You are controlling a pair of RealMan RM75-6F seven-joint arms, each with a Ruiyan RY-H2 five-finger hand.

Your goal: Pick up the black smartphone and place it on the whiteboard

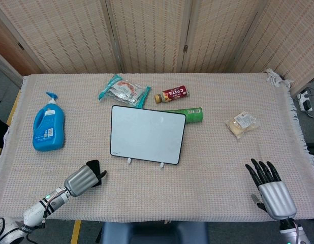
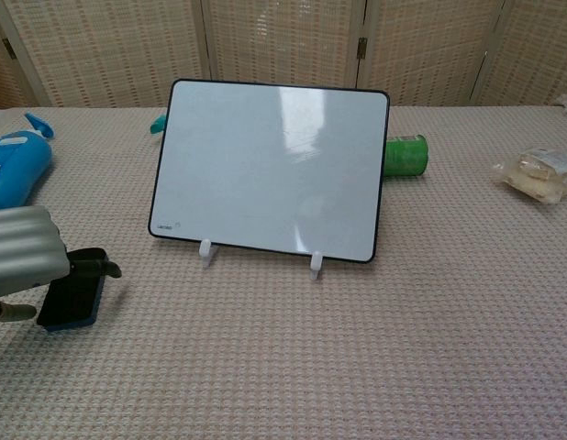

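Observation:
The black smartphone point(image 2: 71, 298) lies flat on the cloth near the front left corner; in the head view only its far end point(image 1: 93, 164) shows past my hand. My left hand point(image 1: 82, 180) hangs right over it, dark fingers point(image 2: 93, 267) reaching across its far end, with no grip that I can see. The whiteboard point(image 1: 147, 134) leans on two white feet at the table's middle, to the right of the phone and further back point(image 2: 270, 170). My right hand point(image 1: 273, 192) hovers at the front right, fingers spread and holding nothing.
A blue detergent bottle point(image 1: 48, 129) lies at the left, behind the phone. Behind the whiteboard are a snack packet point(image 1: 124, 90), a brown bottle point(image 1: 172, 94) and a green can point(image 1: 192, 115). A wrapped bun point(image 1: 242, 123) sits at the right.

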